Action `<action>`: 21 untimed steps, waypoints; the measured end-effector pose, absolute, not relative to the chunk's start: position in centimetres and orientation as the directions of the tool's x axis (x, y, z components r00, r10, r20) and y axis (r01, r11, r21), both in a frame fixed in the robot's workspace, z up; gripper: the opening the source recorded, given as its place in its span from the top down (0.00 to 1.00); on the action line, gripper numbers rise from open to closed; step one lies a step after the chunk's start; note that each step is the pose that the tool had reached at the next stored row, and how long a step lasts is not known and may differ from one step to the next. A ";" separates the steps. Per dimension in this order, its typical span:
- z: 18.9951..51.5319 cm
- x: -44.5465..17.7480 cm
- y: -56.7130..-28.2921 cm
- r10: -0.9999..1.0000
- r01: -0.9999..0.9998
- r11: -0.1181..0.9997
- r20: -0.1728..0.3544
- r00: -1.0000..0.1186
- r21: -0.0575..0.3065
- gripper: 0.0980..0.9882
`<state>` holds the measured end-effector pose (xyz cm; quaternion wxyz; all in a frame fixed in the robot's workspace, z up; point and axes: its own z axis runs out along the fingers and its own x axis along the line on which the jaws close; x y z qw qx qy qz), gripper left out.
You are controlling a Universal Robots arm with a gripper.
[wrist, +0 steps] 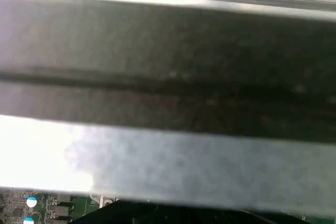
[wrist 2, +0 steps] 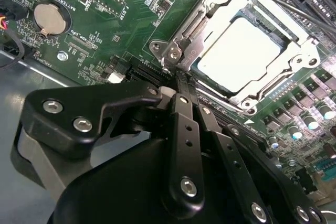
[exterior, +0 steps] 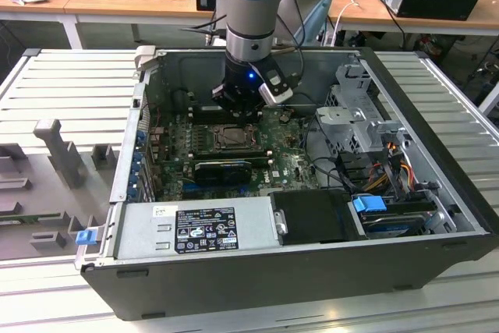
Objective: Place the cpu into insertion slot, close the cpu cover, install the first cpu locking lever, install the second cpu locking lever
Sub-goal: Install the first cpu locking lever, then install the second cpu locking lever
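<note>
Matte silver cpu [wrist 2: 239, 51] under shiny cpu cover [wrist 2: 294, 64]; black end effector [wrist 2: 181, 80] adj.

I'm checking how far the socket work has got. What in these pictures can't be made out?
- Locking levers: the gripper hides the socket's near edge in the second wrist view.
- Insertion slot pins: covered by the cpu and cpu cover.
- First wrist view: blurred dark bar blocks the board.

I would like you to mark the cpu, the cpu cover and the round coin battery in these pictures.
cpu [wrist 2: 239, 51], second wrist view, on the middle of its pale metal face.
cpu cover [wrist 2: 294, 66], second wrist view, on the frame's bar beside the chip.
coin battery [wrist 2: 51, 17], second wrist view, on its round top face.
</note>
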<state>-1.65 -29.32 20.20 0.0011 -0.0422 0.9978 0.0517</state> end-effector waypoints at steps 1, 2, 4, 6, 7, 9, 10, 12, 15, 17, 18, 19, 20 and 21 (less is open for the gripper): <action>20.4 -1.6 -29.3 -0.084 -0.085 0.991 -0.007 -0.996 0.103 0.99; 20.8 -1.6 -29.3 -0.084 -0.084 0.991 -0.007 -0.996 0.103 0.99; 21.4 -1.6 -29.3 -0.084 -0.084 0.991 -0.007 -0.996 0.102 0.99; 21.4 -1.6 -29.3 -0.084 -0.084 0.991 -0.007 -0.996 0.102 0.99; 21.4 -1.6 -29.3 -0.084 -0.084 0.991 -0.007 -0.996 0.102 0.99; 21.4 -1.6 -29.4 -0.084 -0.084 0.991 -0.006 -0.996 0.102 0.99; 21.4 -1.6 -29.4 -0.084 -0.084 0.991 -0.006 -0.996 0.102 0.99; 21.4 -1.6 -29.5 -0.084 -0.084 0.991 -0.006 -0.996 0.102 0.99; 21.4 -1.6 -29.7 -0.084 -0.084 0.991 -0.007 -0.996 0.102 0.99; 21.4 -1.6 -29.7 -0.084 -0.084 0.991 -0.007 -0.996 0.102 0.99; 21.4 -1.6 -29.9 -0.084 -0.084 0.991 -0.006 -0.996 0.102 0.99; 21.4 -1.6 -30.1 -0.084 -0.084 0.991 -0.007 -0.996 0.102 0.99; 21.4 -1.6 -30.2 -0.084 -0.084 0.991 -0.007 -0.996 0.102 0.99; 21.4 -1.6 -30.4 -0.084 -0.084 0.991 -0.006 -0.996 0.102 0.99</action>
